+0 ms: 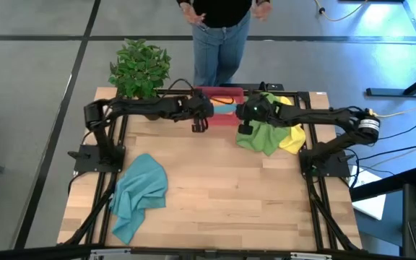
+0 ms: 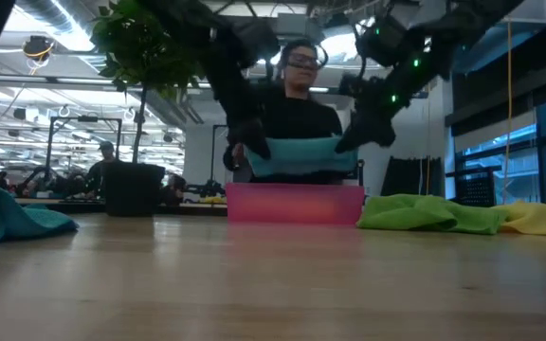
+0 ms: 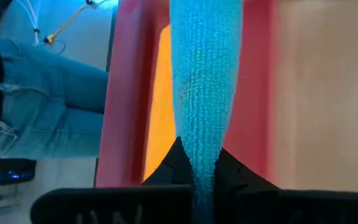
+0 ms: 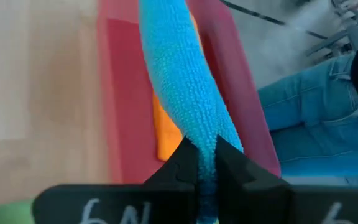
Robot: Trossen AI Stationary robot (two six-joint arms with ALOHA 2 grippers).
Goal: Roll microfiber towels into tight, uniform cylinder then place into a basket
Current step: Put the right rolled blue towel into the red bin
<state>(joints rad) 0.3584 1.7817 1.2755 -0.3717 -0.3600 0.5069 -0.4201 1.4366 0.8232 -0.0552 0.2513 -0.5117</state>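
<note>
Left claw [image 3: 205, 186] and right claw [image 4: 207, 168] each clamp one end of the rolled teal towel [image 2: 301, 154], keeping it taut and level just above the red-pink basket [image 2: 295, 204], where an orange towel [image 3: 160, 118] lies, ready for lowering

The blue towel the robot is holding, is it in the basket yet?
Not yet. The rolled blue towel hangs above the basket, pinched at its ends by the left end effector and the right end effector.
</note>
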